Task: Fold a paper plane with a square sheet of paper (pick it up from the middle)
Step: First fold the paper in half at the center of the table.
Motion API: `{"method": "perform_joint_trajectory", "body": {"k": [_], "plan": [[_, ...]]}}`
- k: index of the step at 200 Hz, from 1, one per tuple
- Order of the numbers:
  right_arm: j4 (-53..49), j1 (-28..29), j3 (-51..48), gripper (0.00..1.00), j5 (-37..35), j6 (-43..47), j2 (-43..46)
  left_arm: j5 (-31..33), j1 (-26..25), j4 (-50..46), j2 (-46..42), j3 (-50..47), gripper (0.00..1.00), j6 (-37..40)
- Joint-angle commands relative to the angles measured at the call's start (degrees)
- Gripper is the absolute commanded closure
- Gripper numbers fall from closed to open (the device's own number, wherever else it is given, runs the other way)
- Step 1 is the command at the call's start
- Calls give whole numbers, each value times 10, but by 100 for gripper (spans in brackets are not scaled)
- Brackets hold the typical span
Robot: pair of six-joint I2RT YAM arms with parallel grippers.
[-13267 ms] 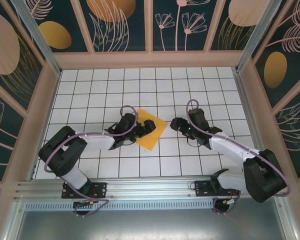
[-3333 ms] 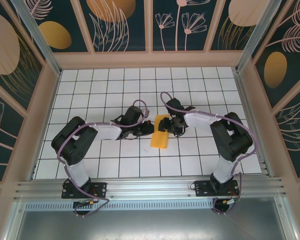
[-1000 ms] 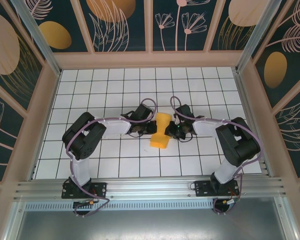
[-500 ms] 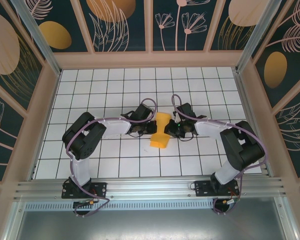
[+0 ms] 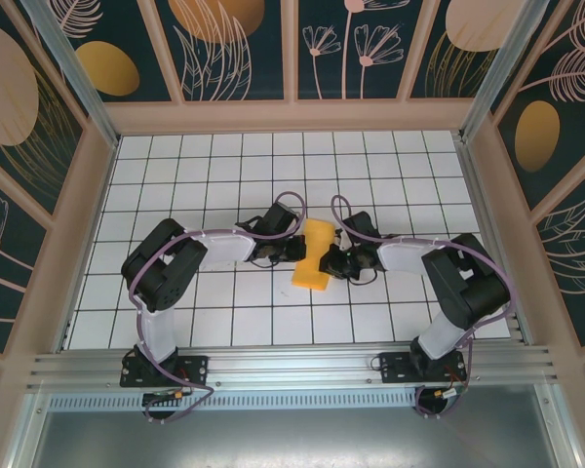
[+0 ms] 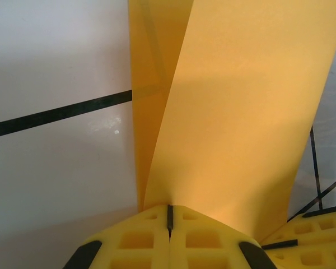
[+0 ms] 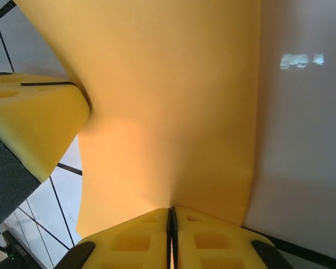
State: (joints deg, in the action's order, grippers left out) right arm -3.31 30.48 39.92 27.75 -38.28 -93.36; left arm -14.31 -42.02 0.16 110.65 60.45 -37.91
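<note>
Pinching from both sides: left hand (image 5: 291, 248) has its pads fully closed on the left edge of the folded orange-yellow paper sheet (image 5: 314, 255), and right hand (image 5: 332, 261) is clamped on the right edge. Sheet lies mid-desk (image 5: 175, 175) between them, a narrow strip running near to far. In both wrist views the paper comes straight out of the pad seam.
</note>
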Motion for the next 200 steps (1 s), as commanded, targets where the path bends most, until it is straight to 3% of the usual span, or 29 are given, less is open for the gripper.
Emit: {"method": "perform_joint_trajectory", "body": {"k": [1, 48, 96, 145, 200], "plan": [[-29, 17, 12, 85, -17, 3, 43, 29, -3, -46, 28, -21, 100, 8], [29, 44, -28, 86, 14, -31, 41, 31, -3, -49, 25, -23, 100, 10], [41, 50, -57, 86, -1, -36, 8, 31, -3, -46, 25, -23, 100, 9], [22, 65, -36, 84, -3, -37, 92, 32, -3, -51, 25, -18, 100, 10], [92, 73, -112, 86, 10, -72, 62, 35, -3, -56, 23, -14, 100, 13]]}}
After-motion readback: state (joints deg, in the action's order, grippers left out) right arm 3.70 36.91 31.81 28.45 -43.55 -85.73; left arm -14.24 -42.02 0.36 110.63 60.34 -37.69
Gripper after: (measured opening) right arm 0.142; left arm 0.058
